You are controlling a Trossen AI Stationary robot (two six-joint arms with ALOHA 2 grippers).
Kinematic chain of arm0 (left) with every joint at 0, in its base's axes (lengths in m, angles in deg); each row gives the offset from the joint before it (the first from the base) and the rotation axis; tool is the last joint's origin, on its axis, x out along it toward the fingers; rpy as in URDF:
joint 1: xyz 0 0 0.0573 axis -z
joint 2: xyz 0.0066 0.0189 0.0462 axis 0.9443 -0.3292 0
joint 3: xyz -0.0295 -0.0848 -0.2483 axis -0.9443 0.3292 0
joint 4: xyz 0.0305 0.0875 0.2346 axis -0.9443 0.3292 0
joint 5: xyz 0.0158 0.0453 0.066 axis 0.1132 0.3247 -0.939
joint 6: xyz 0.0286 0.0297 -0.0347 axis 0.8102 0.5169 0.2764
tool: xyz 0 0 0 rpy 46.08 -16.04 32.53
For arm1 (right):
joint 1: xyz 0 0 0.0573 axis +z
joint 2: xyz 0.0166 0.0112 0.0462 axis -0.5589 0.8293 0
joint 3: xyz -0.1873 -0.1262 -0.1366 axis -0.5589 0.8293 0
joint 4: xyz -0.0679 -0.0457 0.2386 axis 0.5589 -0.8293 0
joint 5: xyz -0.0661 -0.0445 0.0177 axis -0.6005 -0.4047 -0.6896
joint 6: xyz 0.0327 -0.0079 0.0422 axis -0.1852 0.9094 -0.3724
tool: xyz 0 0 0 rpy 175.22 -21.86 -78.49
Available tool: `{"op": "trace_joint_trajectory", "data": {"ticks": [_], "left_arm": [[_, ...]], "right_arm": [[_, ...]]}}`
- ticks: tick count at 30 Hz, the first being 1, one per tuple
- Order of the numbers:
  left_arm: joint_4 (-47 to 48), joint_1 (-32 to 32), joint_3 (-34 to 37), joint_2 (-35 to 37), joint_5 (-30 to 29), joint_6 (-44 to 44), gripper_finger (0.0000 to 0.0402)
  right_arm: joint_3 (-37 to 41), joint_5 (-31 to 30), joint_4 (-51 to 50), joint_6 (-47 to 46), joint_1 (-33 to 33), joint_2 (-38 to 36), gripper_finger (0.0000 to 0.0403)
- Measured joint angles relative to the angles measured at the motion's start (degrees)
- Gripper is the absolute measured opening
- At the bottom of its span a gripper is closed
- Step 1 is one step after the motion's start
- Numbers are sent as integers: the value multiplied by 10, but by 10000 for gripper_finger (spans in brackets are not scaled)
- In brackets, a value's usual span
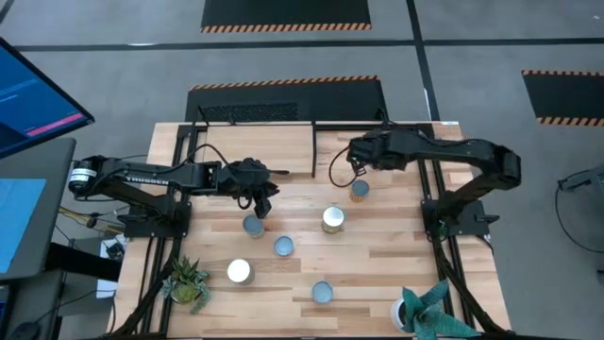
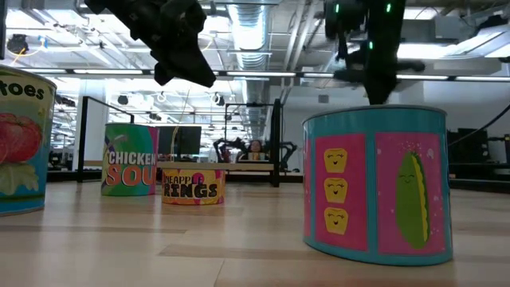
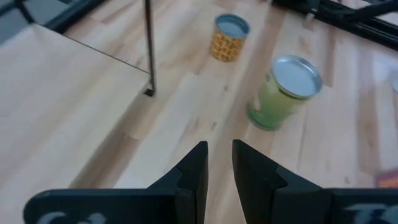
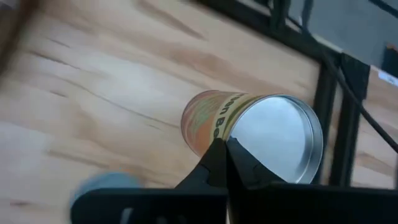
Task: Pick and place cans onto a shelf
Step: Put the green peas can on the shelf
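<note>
Table (image 1: 396, 274): right wrist view alone shows right pincer (image 4: 225, 144) closed on a can's rim.

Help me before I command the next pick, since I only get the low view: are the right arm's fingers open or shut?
Observer: Shut. In the right wrist view the right gripper has its fingers pressed together on a can's thin rim.
Operator: What is in front of them?
Observer: An orange-labelled tin can with a shiny silver top sits at the fingertips. It is held by the rim.
Operator: Anything on the shelf yet?
Observer: In the left wrist view, the part of the light wood shelf panel in a thin black frame that shows carries no can.
</note>
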Motion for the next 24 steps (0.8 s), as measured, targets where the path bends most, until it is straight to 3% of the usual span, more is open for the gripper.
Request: {"op": "trace_joint_trajectory", "data": {"ticks": [5, 10, 13, 18, 24], "left_arm": [[63, 14, 0, 0, 8, -6, 62], [130, 35, 0, 34, -2, -34, 62], [172, 52, 0, 81, -40, -52, 62], [272, 90, 0, 163, -137, -97, 62], [325, 133, 0, 220, -193, -135, 62]], "right_arm": [[-54, -61, 80, 17, 50, -32, 2], [-99, -99, 239, 132, 75, -35, 1], [-116, -101, 334, 206, 74, -35, 1], [-117, -55, 485, 305, 58, -34, 0], [-118, 9, 549, 341, 24, -3, 0]]}}
